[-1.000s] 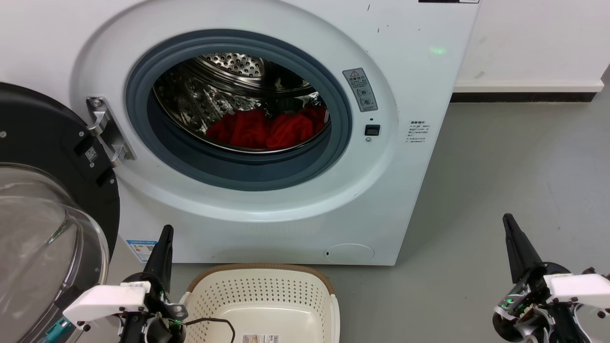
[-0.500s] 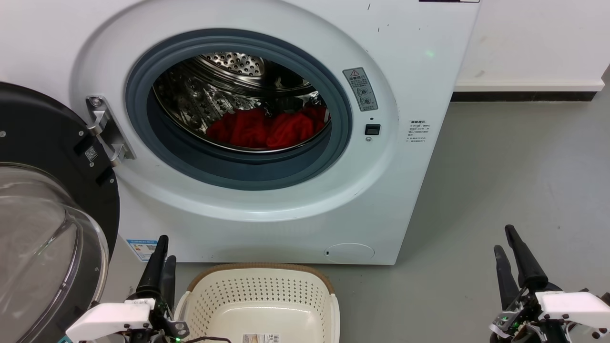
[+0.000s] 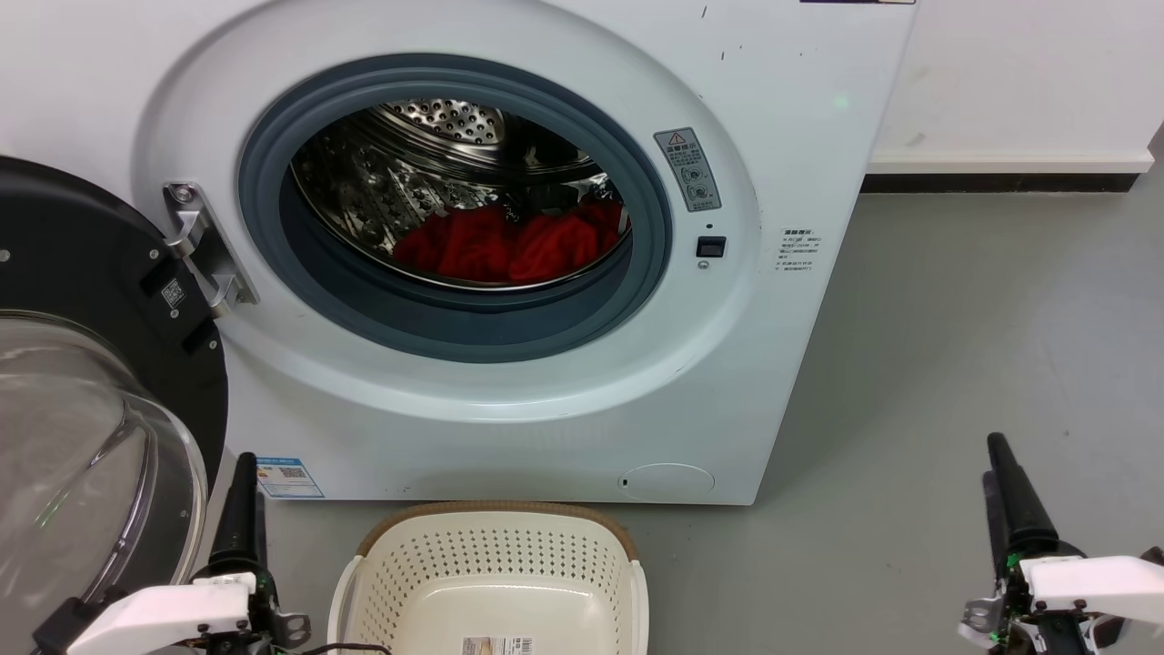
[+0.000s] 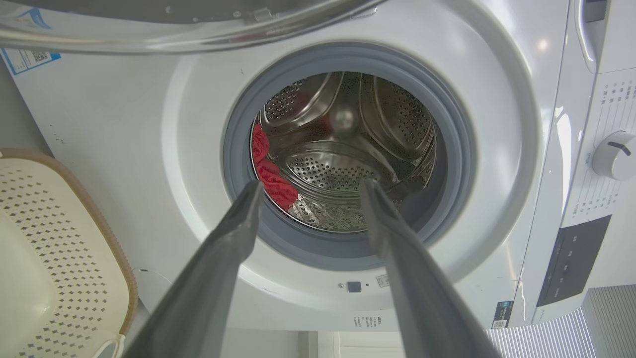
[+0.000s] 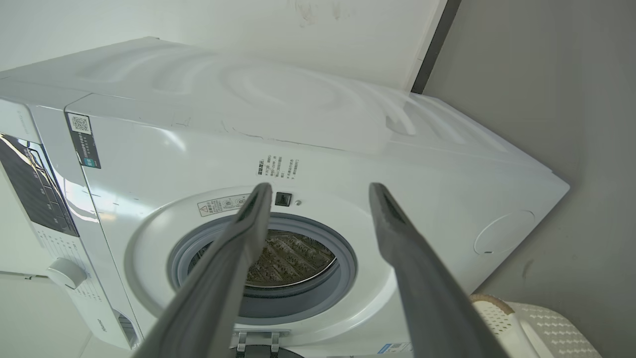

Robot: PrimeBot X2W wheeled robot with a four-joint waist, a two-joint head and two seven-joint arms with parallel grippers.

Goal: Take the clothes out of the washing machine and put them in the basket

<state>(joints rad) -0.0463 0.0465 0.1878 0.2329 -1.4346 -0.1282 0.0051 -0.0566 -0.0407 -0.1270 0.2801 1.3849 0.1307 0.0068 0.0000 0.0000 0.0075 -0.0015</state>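
My left gripper sits low in front of the washing machine, near its swung-open door, with its 2 fingers spread apart. My right gripper is spread the same way, low off the machine's front right corner. The red clothes lie at the bottom of the machine's drum, and the basket stands on the floor just in front of the machine, below its porthole.

Basket and washing machine on floor
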